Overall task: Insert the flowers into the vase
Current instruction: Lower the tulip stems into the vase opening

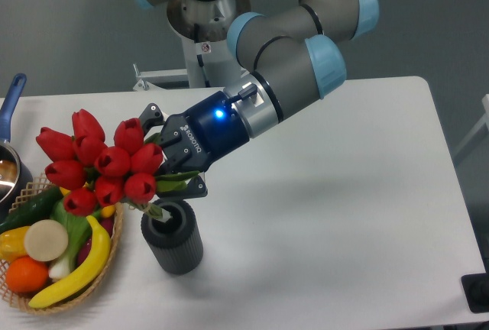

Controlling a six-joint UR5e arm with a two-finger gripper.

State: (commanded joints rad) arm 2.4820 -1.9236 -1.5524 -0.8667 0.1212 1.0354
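Observation:
The flowers (99, 163), a bunch of red tulip buds on green stems, are tilted to the left over the basket edge. Their stem ends reach into the mouth of the dark grey ribbed vase (173, 237), which stands upright on the white table. My gripper (170, 163) is shut on the green stems just above and to the right of the vase rim, with its blue light on. Where the stems pass between the fingers is partly hidden by leaves.
A wicker basket (111, 263) of toy fruit and vegetables sits at the front left, touching distance from the vase. A pot with a blue handle (11, 105) is at the left edge. The arm's base (200, 47) stands behind the table.

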